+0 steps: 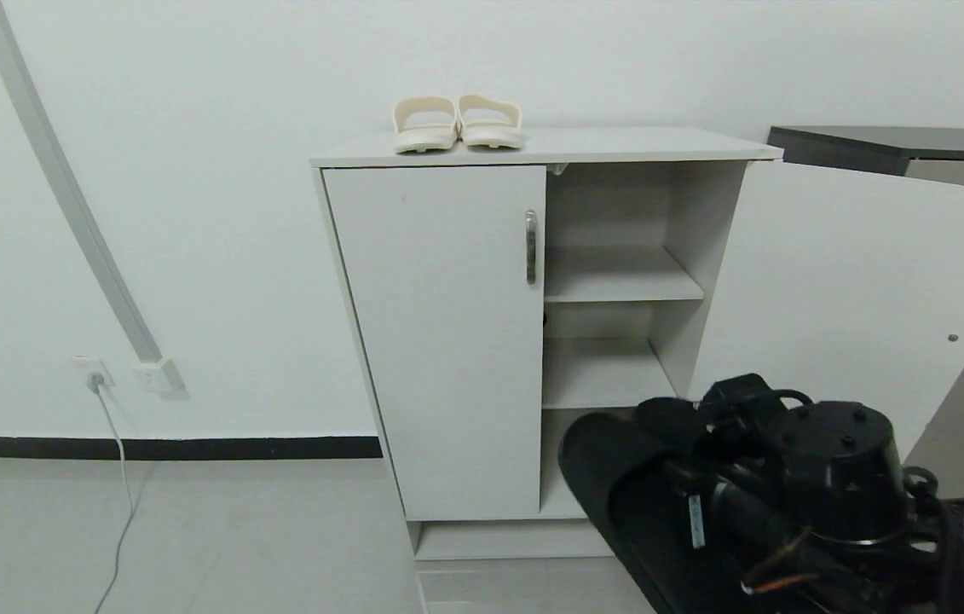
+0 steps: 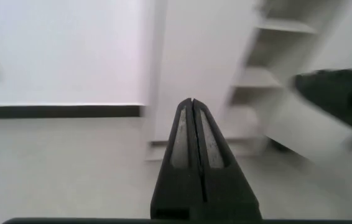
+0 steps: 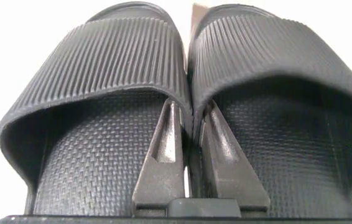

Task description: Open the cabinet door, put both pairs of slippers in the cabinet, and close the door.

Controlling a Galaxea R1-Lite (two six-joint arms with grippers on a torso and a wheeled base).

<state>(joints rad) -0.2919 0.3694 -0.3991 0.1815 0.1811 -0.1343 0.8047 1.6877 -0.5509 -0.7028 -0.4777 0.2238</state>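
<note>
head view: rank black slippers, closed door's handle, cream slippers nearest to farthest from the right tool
1. black slippers, clamped in the right tool, low before the open side.
2. door handle, higher up on the closed door.
3. cream slippers, on top of the cabinet.

Clock directions run from the middle of the cabinet (image 1: 660, 143), which stands against the wall (image 1: 192, 170). The top pair (image 1: 458, 125) sits on it at 12 o'clock, side by side. The open door (image 1: 857, 290) swings out at 3 o'clock, and the shut door (image 1: 447, 341) covers the 9 o'clock half. Two shelves (image 1: 618, 277) lie inside, one above the other. The held pair (image 1: 609, 477) hangs at 5 o'clock, before the bottom compartment, with the right gripper (image 3: 191, 115) clamped between the two slippers. A socket (image 1: 94, 373) sits on the wall at 8 o'clock.
</note>
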